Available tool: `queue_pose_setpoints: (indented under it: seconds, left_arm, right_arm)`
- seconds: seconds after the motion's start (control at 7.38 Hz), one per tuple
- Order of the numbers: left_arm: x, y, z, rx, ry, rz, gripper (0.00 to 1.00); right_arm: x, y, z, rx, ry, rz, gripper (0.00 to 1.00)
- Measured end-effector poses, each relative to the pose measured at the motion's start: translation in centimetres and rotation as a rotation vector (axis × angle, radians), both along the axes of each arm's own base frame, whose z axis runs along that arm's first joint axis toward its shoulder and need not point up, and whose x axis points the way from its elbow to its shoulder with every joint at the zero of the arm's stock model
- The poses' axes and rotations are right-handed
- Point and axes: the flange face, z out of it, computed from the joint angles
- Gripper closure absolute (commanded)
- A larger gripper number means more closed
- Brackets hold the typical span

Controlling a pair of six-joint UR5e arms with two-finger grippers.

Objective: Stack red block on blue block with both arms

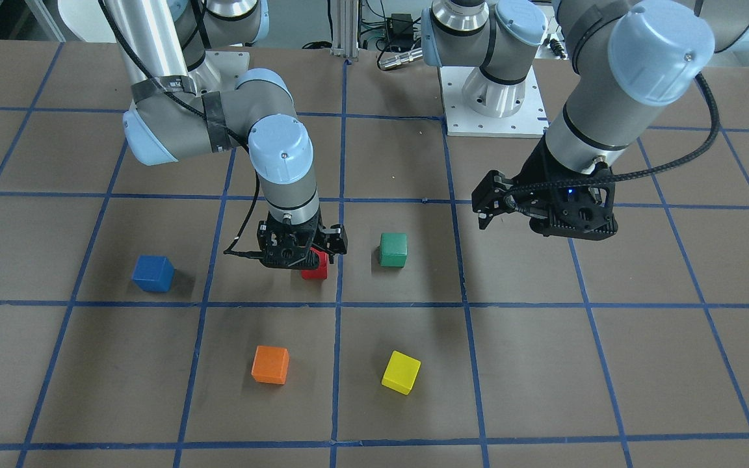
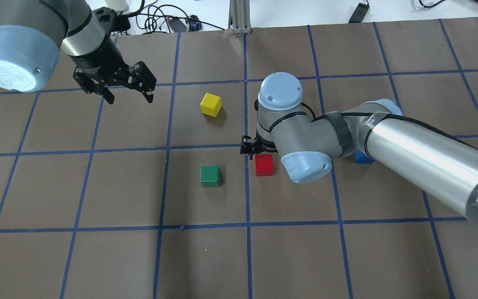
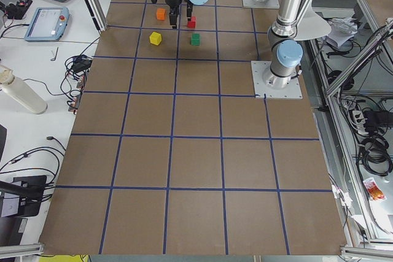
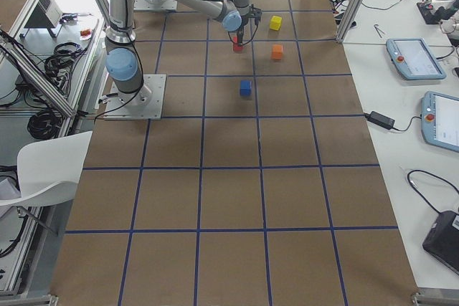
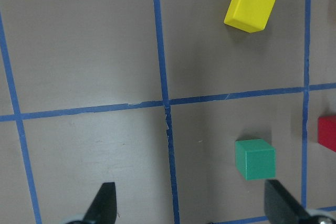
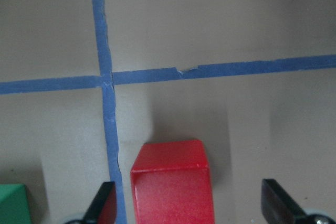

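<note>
The red block [image 1: 316, 268] sits on the brown table next to a blue tape line. My right gripper [image 1: 303, 250] is low over it. In the right wrist view the red block [image 6: 173, 187] lies between the open fingers [image 6: 102, 205], with a gap on each side. It also shows in the overhead view [image 2: 264, 165]. The blue block [image 1: 153, 273] sits apart on the table, and in the overhead view [image 2: 363, 157] my right arm half hides it. My left gripper [image 2: 130, 99] hangs open and empty above the table, well away from both blocks.
A green block [image 1: 393, 250] stands close beside the red one. A yellow block [image 1: 401, 372] and an orange block [image 1: 270, 364] lie farther out. The left wrist view shows the green block [image 5: 255, 158] and the yellow block [image 5: 250, 8] above it.
</note>
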Motion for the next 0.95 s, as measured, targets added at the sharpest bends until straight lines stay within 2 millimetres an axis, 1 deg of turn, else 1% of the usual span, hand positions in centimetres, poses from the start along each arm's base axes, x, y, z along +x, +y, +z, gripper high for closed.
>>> queue_pose_setpoints:
  seconds: [0.14,0.27,0.41,0.54,0.68,0.95]
  left_arm:
    - [0.1,0.6,-0.2,0.001,0.000,-0.001,0.00]
    - [0.2,1.1,-0.4,0.002,-0.002,0.000,0.00]
    - [0.2,1.5,-0.3,-0.001,-0.004,0.000,0.00]
    - [0.3,1.7,-0.2,-0.005,-0.004,0.001,0.00]
    - [0.3,1.7,-0.2,-0.008,-0.003,0.002,0.00]
    - [0.3,1.6,-0.4,-0.007,-0.002,0.006,0.00]
  right_arm:
    - [0.1,-0.1,-0.6,0.007,0.003,0.000,0.07]
    - [0.1,-0.1,-1.0,0.010,0.004,0.000,0.12]
    - [0.1,-0.1,-1.2,0.013,0.005,0.001,0.47]
    - [0.1,-0.1,-1.4,0.015,0.005,0.001,0.89]
    - [0.1,-0.2,-1.5,0.015,0.004,0.001,1.00]
    - [0.1,-0.4,-0.9,0.003,0.008,0.002,1.00]
